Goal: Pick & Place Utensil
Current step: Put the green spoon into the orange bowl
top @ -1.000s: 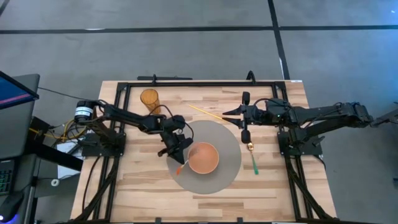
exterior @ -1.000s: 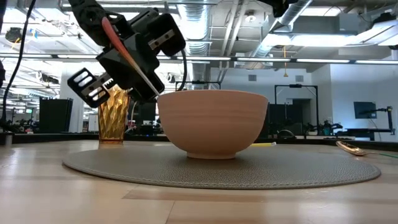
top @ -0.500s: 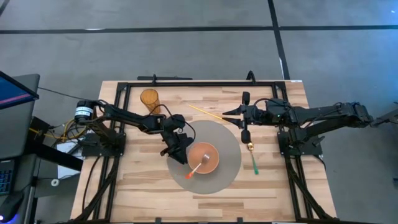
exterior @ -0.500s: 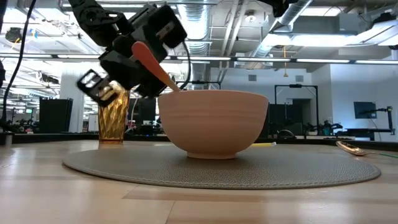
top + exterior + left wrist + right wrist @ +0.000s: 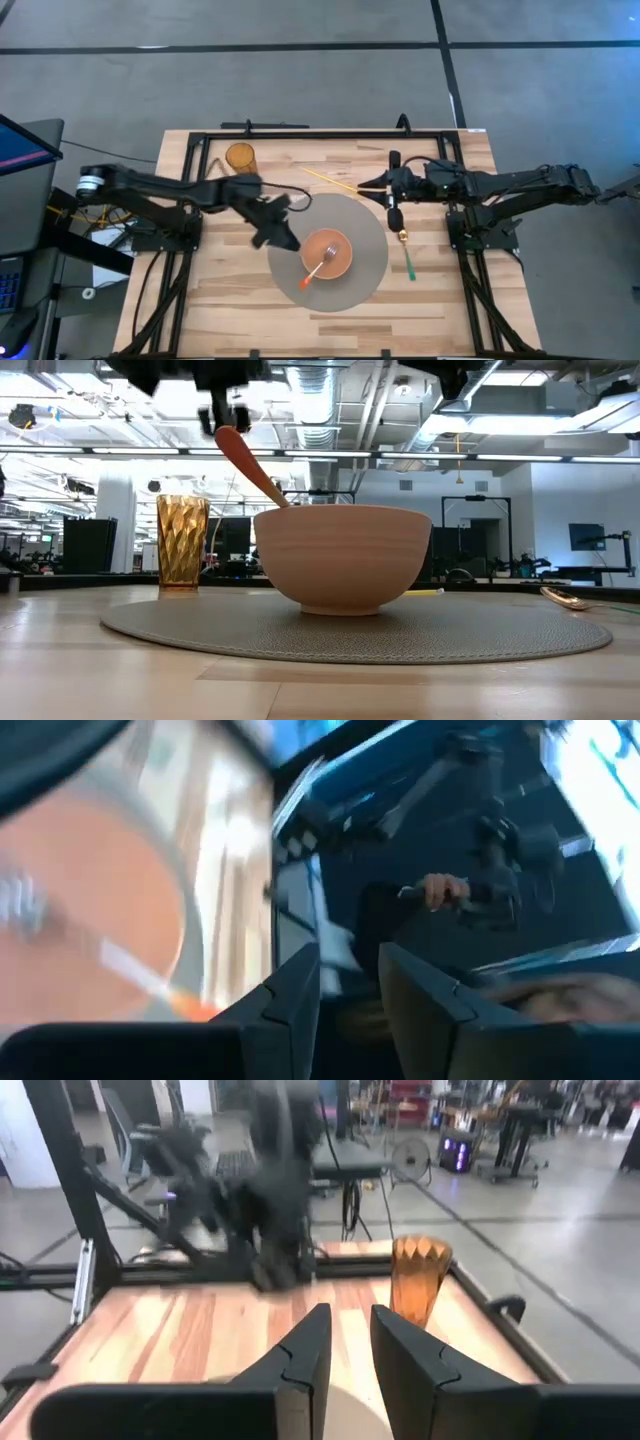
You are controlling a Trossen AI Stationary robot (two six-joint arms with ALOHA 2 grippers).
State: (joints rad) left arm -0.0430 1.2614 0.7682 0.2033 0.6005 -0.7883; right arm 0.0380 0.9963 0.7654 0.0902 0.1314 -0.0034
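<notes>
Table [image 5: 230, 300]: pale wood planks, black frame along its edges.

Mat [image 5: 370, 255]: round, grey, lying just beside the left gripper on the side toward the right arm.

Bowl [image 5: 327, 254]: terracotta, standing on the mat, close beside the left gripper.

Left gripper [image 5: 275, 232]: over the mat's edge, blurred; fingers parted with a narrow gap, holding nothing.

Right gripper [image 5: 392, 188]: at the mat's far edge; fingers a little apart, empty.

Cup [image 5: 241, 158]: amber, ribbed, upright, near the left gripper on the off-mat side.

Fork [image 5: 318, 267]: orange handle, metal tines inside the bowl, handle leaning out over the rim; clear of the left gripper.

Green-handled utensil [image 5: 408, 255]: flat on the table just off the mat, near the right gripper.

Chopstick [image 5: 330, 181]: yellow, flat on the wood between cup and right gripper.
</notes>
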